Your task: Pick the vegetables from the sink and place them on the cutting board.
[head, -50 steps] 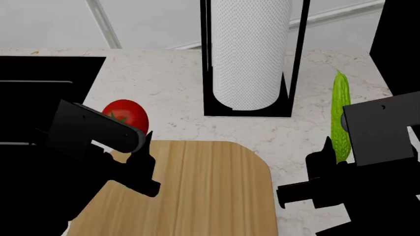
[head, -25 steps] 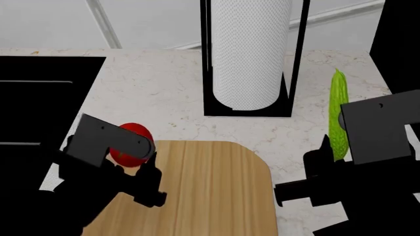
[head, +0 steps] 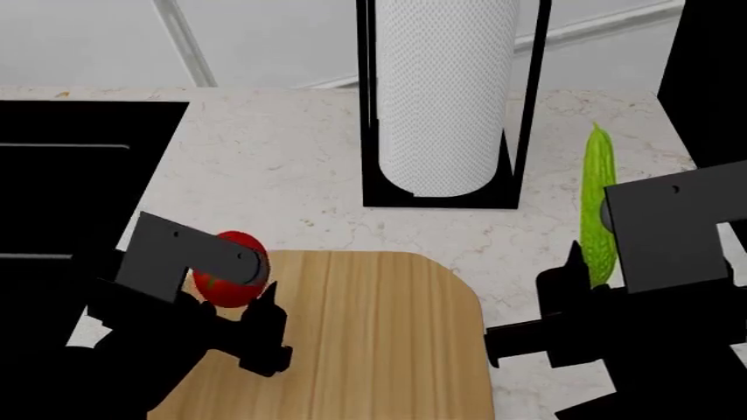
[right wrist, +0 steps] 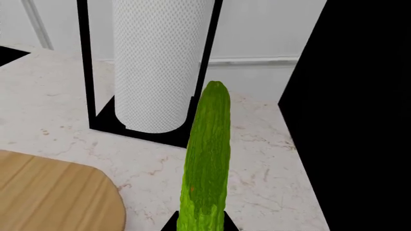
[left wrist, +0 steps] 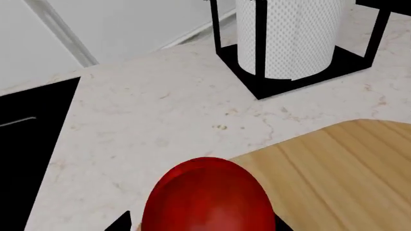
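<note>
While the tomato [head: 233, 280] is gripped by the left hand [head: 240, 302] at the cutting board's [head: 362, 332] corner, the cucumber [right wrist: 207, 159] is held lengthwise in the right hand [head: 583, 289], beside it.

Both arms reach forward in the head view, one low at each side. The left gripper [head: 233, 284] is closed on the tomato [head: 229, 280], its dark wrist block lying over much of the fruit; in the left wrist view the tomato [left wrist: 209, 199] fills the space between the jaws. The right gripper [head: 589, 262] clamps the lower end of the cucumber [head: 599, 197], which sticks out lengthwise ahead of it [right wrist: 207, 159].
</note>
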Tool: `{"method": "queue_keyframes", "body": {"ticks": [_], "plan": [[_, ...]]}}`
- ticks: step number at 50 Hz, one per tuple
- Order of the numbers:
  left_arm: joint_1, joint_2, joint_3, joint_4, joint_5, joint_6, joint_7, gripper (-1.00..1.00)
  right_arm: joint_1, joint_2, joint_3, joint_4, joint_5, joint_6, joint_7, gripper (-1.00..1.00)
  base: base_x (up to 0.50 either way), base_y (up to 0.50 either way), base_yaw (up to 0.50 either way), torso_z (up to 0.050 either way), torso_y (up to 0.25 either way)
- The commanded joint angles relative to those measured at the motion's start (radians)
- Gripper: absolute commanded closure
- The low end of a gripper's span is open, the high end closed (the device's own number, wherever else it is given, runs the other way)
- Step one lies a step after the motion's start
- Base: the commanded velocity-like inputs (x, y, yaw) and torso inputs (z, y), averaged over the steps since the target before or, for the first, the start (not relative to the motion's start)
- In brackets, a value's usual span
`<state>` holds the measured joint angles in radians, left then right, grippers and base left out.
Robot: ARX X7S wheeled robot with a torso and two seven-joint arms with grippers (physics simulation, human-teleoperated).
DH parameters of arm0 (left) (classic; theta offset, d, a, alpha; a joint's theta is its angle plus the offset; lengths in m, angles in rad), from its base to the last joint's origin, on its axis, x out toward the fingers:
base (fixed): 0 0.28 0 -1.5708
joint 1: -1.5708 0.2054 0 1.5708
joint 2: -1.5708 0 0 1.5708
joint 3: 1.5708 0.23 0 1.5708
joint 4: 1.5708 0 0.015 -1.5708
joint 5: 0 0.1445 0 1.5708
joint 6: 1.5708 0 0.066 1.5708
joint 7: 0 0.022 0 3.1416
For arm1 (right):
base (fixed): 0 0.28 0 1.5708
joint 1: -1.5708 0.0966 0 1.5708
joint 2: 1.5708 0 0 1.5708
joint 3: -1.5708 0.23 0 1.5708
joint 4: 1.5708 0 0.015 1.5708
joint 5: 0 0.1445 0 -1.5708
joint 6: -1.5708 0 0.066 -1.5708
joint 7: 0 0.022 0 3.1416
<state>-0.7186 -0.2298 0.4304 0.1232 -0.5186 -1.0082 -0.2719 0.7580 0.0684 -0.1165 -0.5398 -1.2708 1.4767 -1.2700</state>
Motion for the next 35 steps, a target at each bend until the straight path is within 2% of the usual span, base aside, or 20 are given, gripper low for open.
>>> {"method": "queue_keyframes", "body": {"ticks": [1,23,35], "plan": [[0.02,0.003,0.01,-0.002,0.013,0.007,0.012,-1.0,0.002,-0.002,-0.003,-0.001,0.004,-0.002,0.0,1.0,0.0,0.0,-0.01,0.0,0.0],[0.008,-0.023,0.021,0.087,0.016,0.011,-0.01,-1.0,-0.008,-0.001,0.004,-0.005,0.041,-0.004,0.027,1.0,0.0,0.0,0.0,0.0,0.0],[-0.023,-0.037,-0.059,0.219,-0.023,-0.03,-0.06,-1.0,-0.001,0.001,-0.013,0.002,0.022,0.009,0.015,1.0,0.0,0.0,0.0,0.0,0.0]]}}
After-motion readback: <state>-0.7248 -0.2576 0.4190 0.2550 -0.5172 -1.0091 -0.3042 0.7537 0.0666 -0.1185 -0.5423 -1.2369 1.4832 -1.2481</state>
